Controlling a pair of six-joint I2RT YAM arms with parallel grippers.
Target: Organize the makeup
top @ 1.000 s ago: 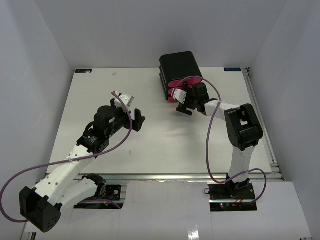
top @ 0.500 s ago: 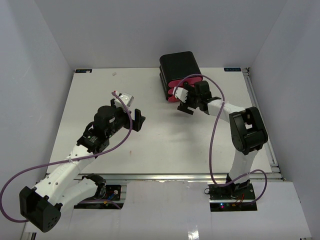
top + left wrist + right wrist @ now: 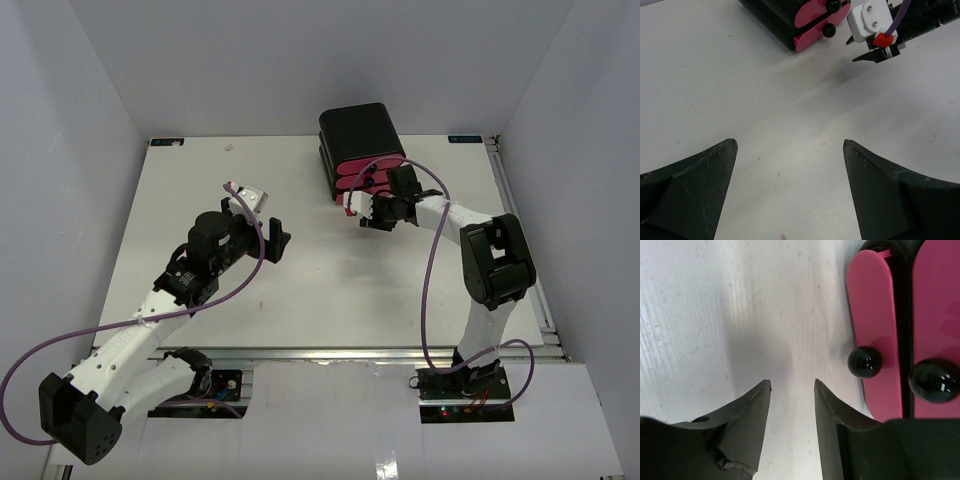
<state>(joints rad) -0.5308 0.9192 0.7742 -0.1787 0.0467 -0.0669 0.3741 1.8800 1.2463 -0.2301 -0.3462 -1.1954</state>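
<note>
No makeup shows in any view. A black box with pink drawer fronts stands at the back of the white table. My right gripper hovers low just in front of the drawers, its jaws narrowed to a small gap with only bare table between them. In the right wrist view two pink drawer fronts with round black knobs lie just right of the right fingertip. My left gripper hangs wide open over bare table, left of centre, holding nothing.
The left wrist view shows the box's lower drawers and the right gripper ahead of it. Purple cables loop off both arms. White walls close the table in on three sides.
The right gripper's jaws have narrowed from wide open to a small gap, and its arm has shifted slightly by the drawers. The left arm has not moved.
</note>
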